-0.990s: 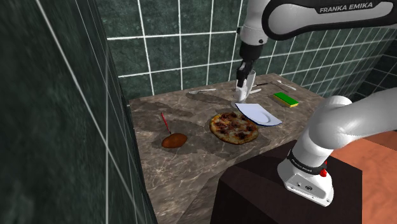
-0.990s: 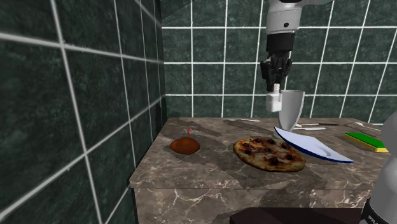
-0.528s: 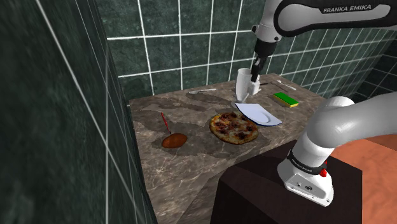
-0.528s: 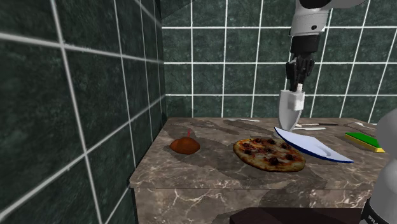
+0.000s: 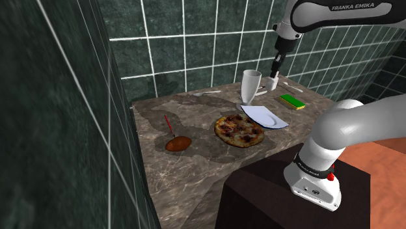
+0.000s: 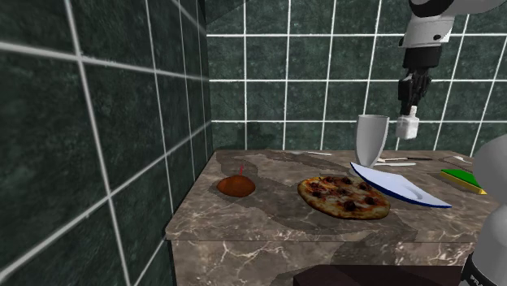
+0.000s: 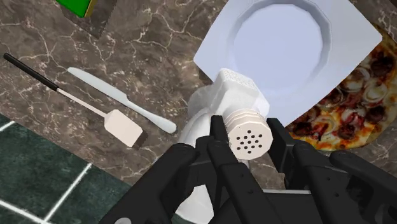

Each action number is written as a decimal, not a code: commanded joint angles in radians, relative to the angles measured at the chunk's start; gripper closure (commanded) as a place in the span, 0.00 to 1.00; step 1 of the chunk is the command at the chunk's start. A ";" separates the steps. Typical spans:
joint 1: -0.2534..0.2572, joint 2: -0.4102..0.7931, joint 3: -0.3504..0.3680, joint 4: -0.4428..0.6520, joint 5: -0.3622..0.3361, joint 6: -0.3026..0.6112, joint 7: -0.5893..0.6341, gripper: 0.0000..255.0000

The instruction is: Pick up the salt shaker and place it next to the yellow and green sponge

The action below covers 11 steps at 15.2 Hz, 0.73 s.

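Note:
My gripper (image 5: pixel 274 73) is shut on a small white salt shaker (image 5: pixel 271 82) and holds it in the air above the back of the marble counter (image 5: pixel 195 162). In the wrist view the shaker's holed cap (image 7: pixel 249 137) sits clasped between the two black fingers (image 7: pixel 219 147). The yellow and green sponge (image 5: pixel 293 101) lies on the counter to the shoulder view's right of the shaker and lower; its corner (image 7: pixel 79 6) shows in the wrist view. In the second exterior view the shaker (image 6: pixel 408 124) hangs between the white cup (image 6: pixel 371 140) and the sponge (image 6: pixel 465 179).
A tall white cup (image 5: pixel 250 84) stands just beside the held shaker. A white plate (image 5: pixel 263 117), a pizza (image 5: pixel 239 129) and a brown lump with a red stick (image 5: pixel 177 143) lie nearer. A knife (image 7: pixel 121 98) and spatula (image 7: pixel 121 125) rest by the tiled wall.
The arm has swung to the shoulder view's right with the shaker, passing from in front of the white cup to its far side, closer to the sponge.

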 commanded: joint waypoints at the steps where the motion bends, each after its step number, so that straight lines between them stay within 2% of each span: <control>1: -0.017 0.027 -0.049 0.021 -0.028 0.014 -0.049 1.00; 6: -0.049 0.098 -0.169 0.085 -0.083 0.043 -0.171 1.00; 11: -0.059 0.194 -0.292 0.177 -0.112 0.075 -0.295 1.00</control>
